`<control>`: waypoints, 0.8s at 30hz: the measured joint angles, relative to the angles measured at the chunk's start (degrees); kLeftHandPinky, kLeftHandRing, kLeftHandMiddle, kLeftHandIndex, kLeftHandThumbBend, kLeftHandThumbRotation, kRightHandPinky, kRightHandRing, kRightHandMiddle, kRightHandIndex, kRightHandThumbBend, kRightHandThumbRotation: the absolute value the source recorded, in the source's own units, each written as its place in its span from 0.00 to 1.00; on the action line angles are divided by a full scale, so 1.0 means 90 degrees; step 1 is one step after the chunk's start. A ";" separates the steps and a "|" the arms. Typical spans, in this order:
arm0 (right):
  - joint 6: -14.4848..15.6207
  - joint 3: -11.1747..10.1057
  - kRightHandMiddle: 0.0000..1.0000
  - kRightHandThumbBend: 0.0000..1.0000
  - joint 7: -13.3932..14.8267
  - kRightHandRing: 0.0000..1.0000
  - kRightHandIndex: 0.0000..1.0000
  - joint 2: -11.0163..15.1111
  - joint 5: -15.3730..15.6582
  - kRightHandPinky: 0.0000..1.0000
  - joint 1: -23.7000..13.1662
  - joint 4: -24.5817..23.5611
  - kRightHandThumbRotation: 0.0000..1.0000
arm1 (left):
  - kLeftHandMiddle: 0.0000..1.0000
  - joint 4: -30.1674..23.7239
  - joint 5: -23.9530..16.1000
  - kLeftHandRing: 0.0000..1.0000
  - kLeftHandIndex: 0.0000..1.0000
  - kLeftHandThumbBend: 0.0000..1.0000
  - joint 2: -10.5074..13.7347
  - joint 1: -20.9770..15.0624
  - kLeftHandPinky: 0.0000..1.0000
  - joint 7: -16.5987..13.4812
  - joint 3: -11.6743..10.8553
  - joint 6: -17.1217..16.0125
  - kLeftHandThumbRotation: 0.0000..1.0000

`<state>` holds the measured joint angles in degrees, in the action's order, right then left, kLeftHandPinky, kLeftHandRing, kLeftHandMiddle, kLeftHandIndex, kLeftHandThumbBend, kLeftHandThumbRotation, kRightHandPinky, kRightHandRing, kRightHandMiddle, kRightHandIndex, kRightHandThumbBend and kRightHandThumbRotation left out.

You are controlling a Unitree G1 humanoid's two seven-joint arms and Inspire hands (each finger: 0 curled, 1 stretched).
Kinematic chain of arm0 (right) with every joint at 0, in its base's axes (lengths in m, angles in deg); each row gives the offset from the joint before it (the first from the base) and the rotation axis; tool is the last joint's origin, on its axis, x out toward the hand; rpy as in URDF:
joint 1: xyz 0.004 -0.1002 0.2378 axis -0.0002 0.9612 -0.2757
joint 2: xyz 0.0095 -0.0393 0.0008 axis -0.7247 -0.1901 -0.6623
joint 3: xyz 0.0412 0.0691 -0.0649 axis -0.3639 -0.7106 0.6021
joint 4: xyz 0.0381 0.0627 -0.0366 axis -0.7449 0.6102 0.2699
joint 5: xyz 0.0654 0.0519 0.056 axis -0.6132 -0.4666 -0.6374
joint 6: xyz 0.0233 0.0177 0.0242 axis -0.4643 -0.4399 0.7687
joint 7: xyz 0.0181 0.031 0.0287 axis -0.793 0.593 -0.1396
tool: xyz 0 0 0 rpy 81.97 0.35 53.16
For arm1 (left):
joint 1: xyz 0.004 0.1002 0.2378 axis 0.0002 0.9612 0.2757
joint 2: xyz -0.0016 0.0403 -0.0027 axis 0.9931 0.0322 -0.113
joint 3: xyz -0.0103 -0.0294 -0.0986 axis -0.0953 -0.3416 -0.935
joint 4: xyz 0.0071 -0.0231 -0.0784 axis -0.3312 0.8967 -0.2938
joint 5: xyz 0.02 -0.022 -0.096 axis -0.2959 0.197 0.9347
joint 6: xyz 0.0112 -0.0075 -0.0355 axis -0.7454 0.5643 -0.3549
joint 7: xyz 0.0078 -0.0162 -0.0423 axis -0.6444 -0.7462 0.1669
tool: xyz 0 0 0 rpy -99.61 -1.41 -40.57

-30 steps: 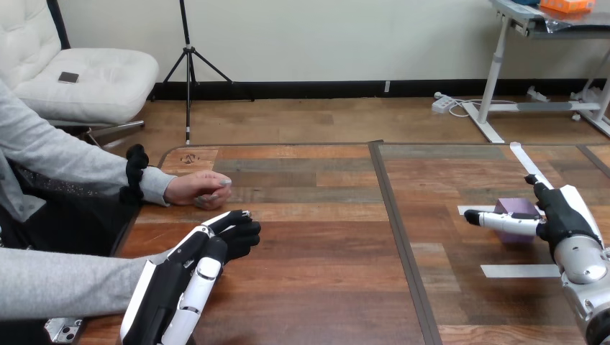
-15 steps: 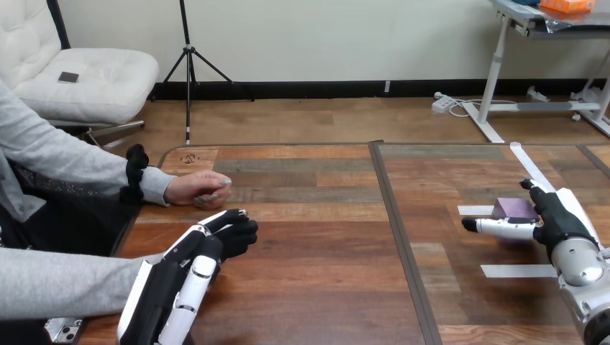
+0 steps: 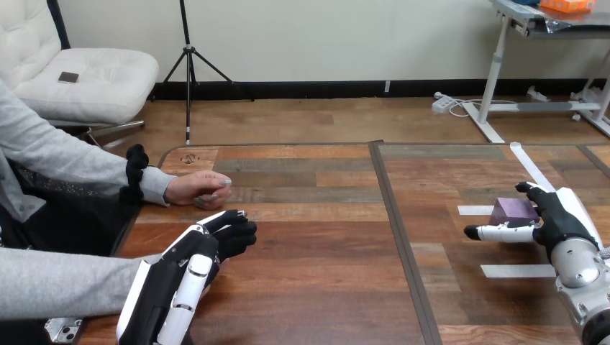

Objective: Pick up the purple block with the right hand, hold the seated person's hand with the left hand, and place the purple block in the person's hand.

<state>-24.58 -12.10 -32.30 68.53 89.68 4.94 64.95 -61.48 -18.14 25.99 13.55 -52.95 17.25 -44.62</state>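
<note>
Wooden planks form the table [image 3: 316, 237], split by a dark seam [image 3: 394, 223] running from its far edge to its near edge. On the right half, close to the right edge, the purple block [image 3: 512, 210] sits among strips of white tape [image 3: 519, 271]. The right hand [image 3: 557, 219] is spread round it, thumb stretched along the near face and fingers hooked past the far side. They look open rather than clamped, and I cannot tell whether they touch the block. That straddling pose seems set up for a squeeze and lift.

Near the left edge the person's hand [image 3: 196, 188] rests on its side, thumb uppermost, and loosely closed, so it would need to open to receive anything. The left hand [image 3: 216, 244] lies just short of it, apart, fingers loosely bent and holding nothing, placed for a short reach. A grey sleeve [image 3: 57, 287] lies beside the left arm at the near left corner. Only bare wood separates block and person.
</note>
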 measured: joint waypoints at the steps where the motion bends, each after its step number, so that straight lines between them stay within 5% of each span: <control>1: 0.0000 0.0008 0.90 1.00 0.0028 0.88 0.86 -0.0003 0.0008 0.77 0.0001 0.0000 0.01 | 0.73 0.0000 0.0000 0.74 0.72 0.51 0.0000 0.0000 0.78 0.0000 0.0000 0.0000 0.87; 8: -0.0164 0.0053 0.79 0.98 0.0274 0.78 0.79 -0.0008 0.0077 0.68 0.0041 0.0003 0.00 | 0.72 0.0000 0.0002 0.74 0.71 0.53 -0.0001 -0.0002 0.77 -0.0001 0.0000 -0.0001 0.87; 24: -0.0515 0.0138 0.72 0.92 0.0410 0.71 0.72 -0.0008 0.0096 0.66 0.0119 0.0005 0.00 | 0.73 0.0002 0.0019 0.75 0.71 0.52 -0.0002 -0.0021 0.77 0.0037 0.0000 -0.0001 0.87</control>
<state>-29.21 -10.85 -28.61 68.46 90.55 6.02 65.00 -61.46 -17.97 25.97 13.36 -52.62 17.25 -44.63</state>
